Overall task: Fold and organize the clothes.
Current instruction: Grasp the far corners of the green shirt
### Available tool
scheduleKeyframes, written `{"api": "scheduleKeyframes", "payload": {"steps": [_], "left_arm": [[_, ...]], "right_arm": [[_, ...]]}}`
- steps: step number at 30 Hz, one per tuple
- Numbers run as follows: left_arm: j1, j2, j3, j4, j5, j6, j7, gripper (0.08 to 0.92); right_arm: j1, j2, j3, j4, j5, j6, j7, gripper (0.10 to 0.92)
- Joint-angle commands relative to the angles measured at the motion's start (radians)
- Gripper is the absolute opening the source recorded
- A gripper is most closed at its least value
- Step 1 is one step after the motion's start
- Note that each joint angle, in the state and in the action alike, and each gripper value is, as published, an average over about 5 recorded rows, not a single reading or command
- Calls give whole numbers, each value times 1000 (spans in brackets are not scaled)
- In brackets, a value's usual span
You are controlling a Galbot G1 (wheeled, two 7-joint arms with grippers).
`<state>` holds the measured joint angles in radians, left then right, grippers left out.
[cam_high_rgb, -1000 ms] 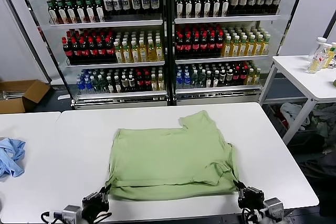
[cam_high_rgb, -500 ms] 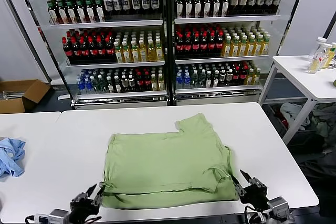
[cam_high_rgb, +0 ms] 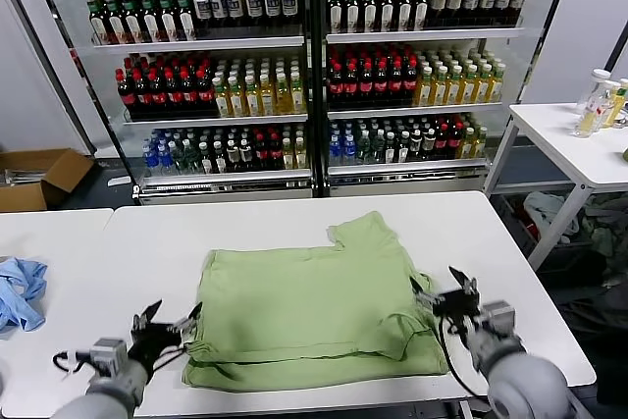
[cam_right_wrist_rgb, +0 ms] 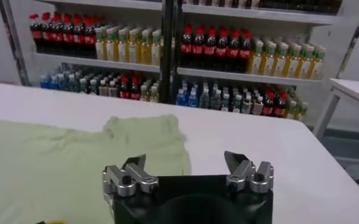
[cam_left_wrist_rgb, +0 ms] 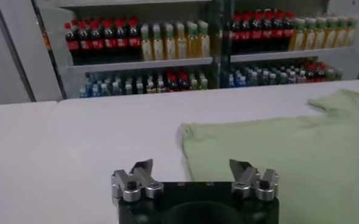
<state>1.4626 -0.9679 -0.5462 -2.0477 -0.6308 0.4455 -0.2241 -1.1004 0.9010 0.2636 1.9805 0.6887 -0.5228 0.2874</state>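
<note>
both sets of fingers are spread and hold nothing: left gripper (cam_high_rgb: 165, 324) by the shirt's (cam_high_rgb: 314, 306) near-left corner, right gripper (cam_high_rgb: 440, 294) at its right edge. the shirt lies partly folded mid-bench (cam_high_rgb: 147, 262), toward the near edge. next grasp should pinch all layers squarely, both sides evenly.

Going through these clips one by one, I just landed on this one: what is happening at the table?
A two-armed robot is folding a light green polo shirt on a white table. The shirt lies partly folded, its near edge doubled over. Both claws are open and hold nothing: the left claw is at the shirt's near left corner, the right claw at its right edge. A light blue cloth lies apart on the neighbouring table to the left, and drink shelves stand behind.
</note>
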Motion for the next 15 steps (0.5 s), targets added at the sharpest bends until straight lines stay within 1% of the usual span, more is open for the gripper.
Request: {"api": "scheduleKeyframes", "payload": {"steps": [1,5,9,15], "left_arm": [[-416,30,196,319,-91,27,-23,818],[-507,28,266,396,-104,47,-25,822],[-577,14,325,458,-109,68,-45,823],[-637,-2,384,515,-112,95,-57,822]], "right_arm": [[431,77,-231,-307,122,-57,45,823],[531,128,-283,-423,110,-56,32,823],[613,183,-325,-547,94,-56,12,822],[703,252,-374,-721,80,-55,1,823]]}}
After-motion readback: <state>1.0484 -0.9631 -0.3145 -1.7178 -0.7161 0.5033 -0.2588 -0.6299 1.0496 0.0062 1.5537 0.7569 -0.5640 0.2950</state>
